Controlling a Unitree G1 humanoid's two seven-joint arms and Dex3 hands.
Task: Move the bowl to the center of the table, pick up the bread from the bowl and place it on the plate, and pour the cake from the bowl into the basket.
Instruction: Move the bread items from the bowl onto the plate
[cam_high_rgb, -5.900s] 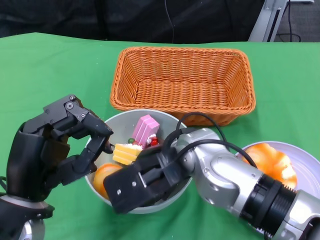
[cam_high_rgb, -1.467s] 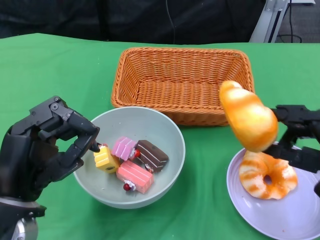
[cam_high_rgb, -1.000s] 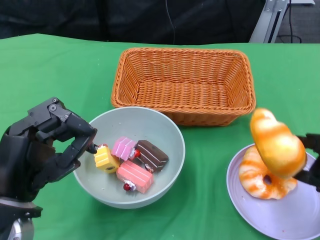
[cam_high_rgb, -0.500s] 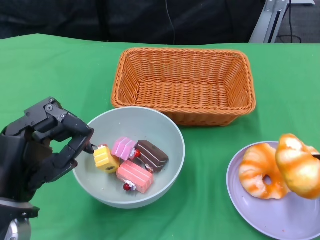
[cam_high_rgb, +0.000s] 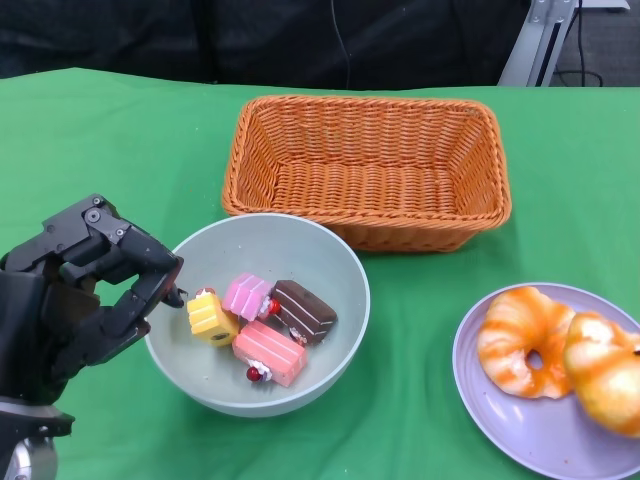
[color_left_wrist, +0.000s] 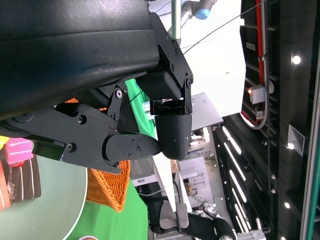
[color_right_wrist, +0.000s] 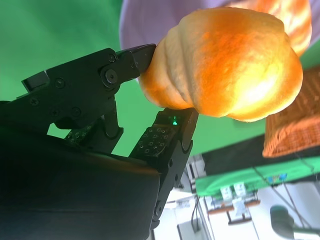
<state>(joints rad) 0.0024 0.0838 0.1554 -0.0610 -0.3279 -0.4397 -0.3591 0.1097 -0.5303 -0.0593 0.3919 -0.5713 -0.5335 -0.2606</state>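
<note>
So the grey-green bowl (cam_high_rgb: 345, 275) sits in front of me with four little cakes in it: a yellow one (cam_high_rgb: 207, 316), a pink round-ish one (cam_high_rgb: 247, 296), a chocolate one (cam_high_rgb: 304, 311) and a pink slab with a cherry (cam_high_rgb: 270, 353), all bunched together toward my near side of the bowl. The wicker basket (cam_high_rgb: 366, 165) right behind it has nothing in it, and its front edge is just beside the bowl's far rim. Off to my right, the lilac plate (cam_high_rgb: 500, 420) holds a ring-shaped bread (cam_high_rgb: 520, 343), and the second bread (color_right_wrist: 225, 62) is over the plate's right edge, pinched in my right hand (color_right_wrist: 150, 90), one fingertip on its side and another under it. My left hand (cam_high_rgb: 75, 300) is at the bowl's left rim with fingers curled in; it isn't gripping the rim, but I can't tell if it's touching it. Plenty of bare green cloth (cam_high_rgb: 100, 140) on the left and between bowl and plate.
</note>
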